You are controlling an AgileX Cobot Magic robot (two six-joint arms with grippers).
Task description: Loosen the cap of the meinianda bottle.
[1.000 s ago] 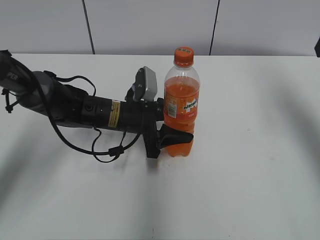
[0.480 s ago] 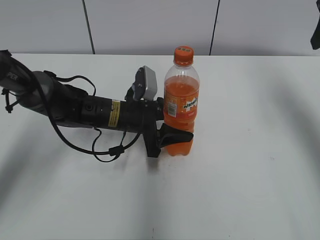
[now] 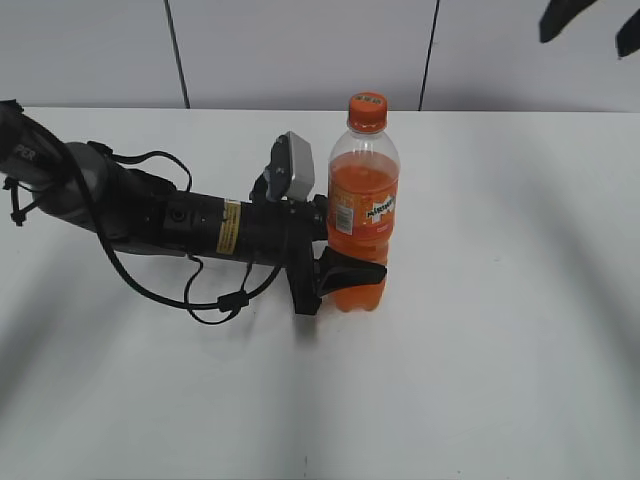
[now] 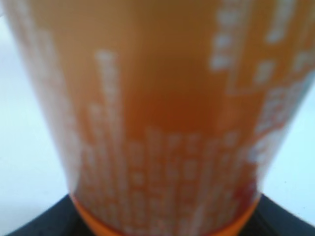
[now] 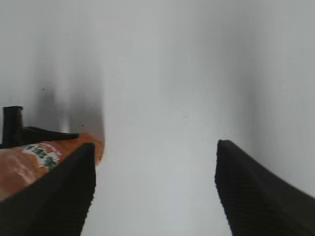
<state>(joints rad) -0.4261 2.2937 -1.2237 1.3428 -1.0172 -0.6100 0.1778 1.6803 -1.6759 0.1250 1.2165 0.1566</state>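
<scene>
Bottle upright mid-bench, cap on. Left gripper clamped around the bottle's lower body from the left; its wrist view is just blurred orange label. Right gripper high at top-right edge of exterior view, jaws spread wide with nothing between, well apart from the cap.

White table, pale panelled wall, dark seams
</scene>
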